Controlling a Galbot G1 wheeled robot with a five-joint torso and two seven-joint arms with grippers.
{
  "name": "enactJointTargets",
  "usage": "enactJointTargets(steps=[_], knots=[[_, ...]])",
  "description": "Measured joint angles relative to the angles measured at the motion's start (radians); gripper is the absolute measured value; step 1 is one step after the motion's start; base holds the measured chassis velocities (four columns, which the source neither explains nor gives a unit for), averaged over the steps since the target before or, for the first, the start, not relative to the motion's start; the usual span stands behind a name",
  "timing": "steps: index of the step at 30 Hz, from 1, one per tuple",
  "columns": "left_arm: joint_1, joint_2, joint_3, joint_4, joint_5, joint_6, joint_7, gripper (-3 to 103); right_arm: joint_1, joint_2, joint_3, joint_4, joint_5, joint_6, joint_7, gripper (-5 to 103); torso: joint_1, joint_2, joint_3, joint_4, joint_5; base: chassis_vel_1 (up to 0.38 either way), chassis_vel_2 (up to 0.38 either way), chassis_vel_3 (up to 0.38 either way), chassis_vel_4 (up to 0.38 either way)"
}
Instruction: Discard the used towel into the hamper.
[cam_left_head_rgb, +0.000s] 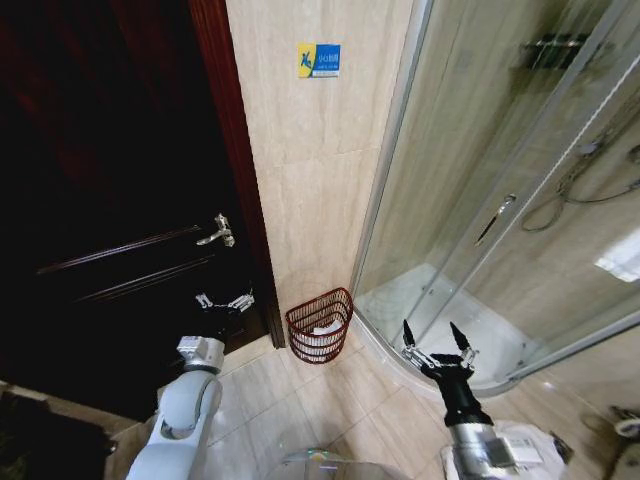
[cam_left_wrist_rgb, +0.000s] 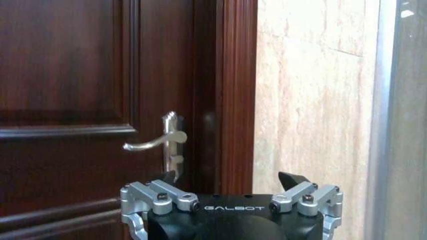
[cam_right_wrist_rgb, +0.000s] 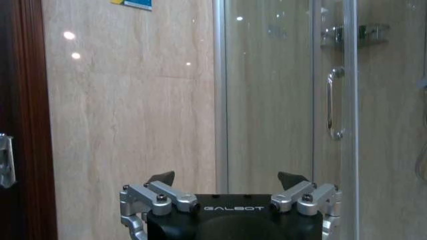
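Hamper (cam_left_head_rgb: 319, 325): on floor at wall foot, white cloth inside | left hand (cam_left_head_rgb: 223, 301), right hand (cam_left_head_rgb: 439, 345): flanking hamper, both open, empty | risk: no towel gripped; reaching may tip hamper.

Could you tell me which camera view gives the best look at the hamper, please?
The head view shows it best: the hamper stands whole on the floor against the tiled wall, between the dark door and the shower enclosure, with something white inside. The wrist views look higher, at the door, the wall and the shower glass.
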Motion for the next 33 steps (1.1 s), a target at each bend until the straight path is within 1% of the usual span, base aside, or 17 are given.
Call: enactJointTargets(steps=[1,7,11,17,25,33], knots=[[0.006,0.004,0.000,-0.009,-0.011,0.015,0.001,100,0.000,0.001,0.002,0.003,0.000,-0.001,-0.004,100,0.000,0.000,0.000,0.0000,0.0001,0.000,0.000,0.000,0.000],[0.009,0.005,-0.003,-0.023,-0.017,0.034,0.001,100,-0.008,0.005,0.008,0.006,-0.011,0.006,-0.010,100,0.000,0.000,0.000,0.0000,0.0000,0.000,0.000,0.000,0.000],[0.013,0.007,-0.014,-0.041,0.005,0.061,0.000,100,-0.018,0.014,0.021,-0.002,-0.031,0.043,-0.016,100,0.000,0.000,0.000,0.0000,-0.0001,0.000,0.000,0.000,0.000],[0.011,0.009,-0.016,-0.026,0.017,0.048,0.000,100,-0.015,0.021,0.031,-0.009,-0.039,0.056,-0.021,100,0.000,0.000,0.000,0.0000,0.0000,0.000,0.000,0.000,0.000],[0.009,0.006,-0.009,-0.004,0.033,0.017,0.002,100,-0.011,0.027,0.040,-0.010,-0.041,0.064,-0.020,100,0.000,0.000,0.000,0.0000,0.0000,0.000,0.000,0.000,0.000],[0.006,0.005,-0.007,-0.003,0.035,0.008,0.002,100,-0.009,0.028,0.051,-0.006,-0.037,0.064,-0.020,100,0.000,0.000,0.000,0.0000,0.0000,0.000,0.000,0.000,0.000]])
